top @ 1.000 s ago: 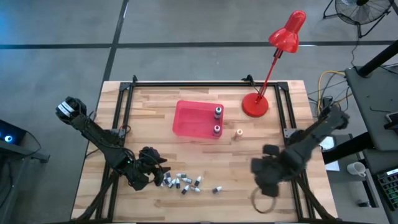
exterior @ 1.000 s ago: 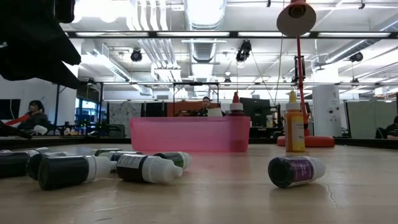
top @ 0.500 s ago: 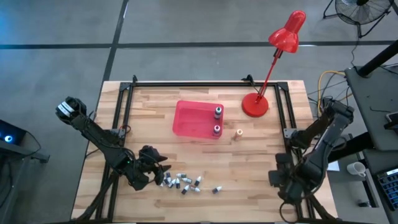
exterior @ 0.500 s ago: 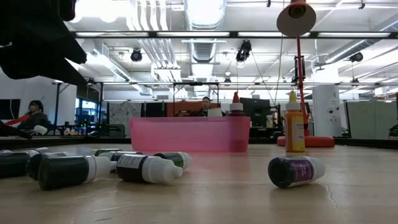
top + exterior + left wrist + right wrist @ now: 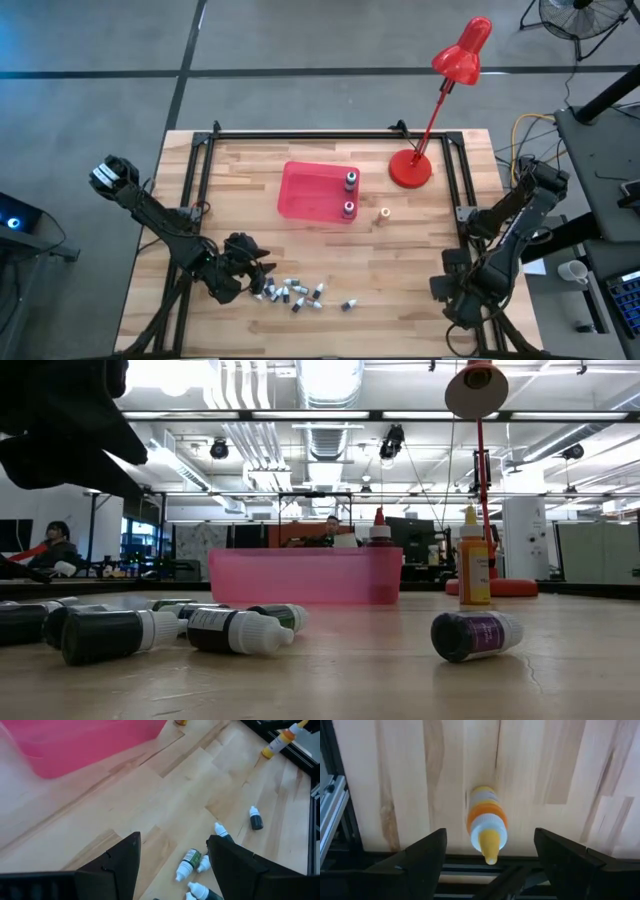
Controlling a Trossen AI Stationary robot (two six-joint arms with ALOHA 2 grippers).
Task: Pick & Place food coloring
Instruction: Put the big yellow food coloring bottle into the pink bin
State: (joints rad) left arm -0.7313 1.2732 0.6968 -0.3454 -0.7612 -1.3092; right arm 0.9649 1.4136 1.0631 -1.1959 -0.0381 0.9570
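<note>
High view: I hold the left gripper (image 5: 262,277) spread beside the near bottle cluster (image 5: 295,293); right gripper (image 5: 490,851) spread around an orange bottle (image 5: 486,822).

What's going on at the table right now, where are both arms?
The left gripper hovers open beside the pile of food coloring bottles lying near the front edge, holding nothing. Two bottles already stand in the red tray. The right gripper is open and empty, with a yellow-capped bottle between its fingers in its wrist view.
</note>
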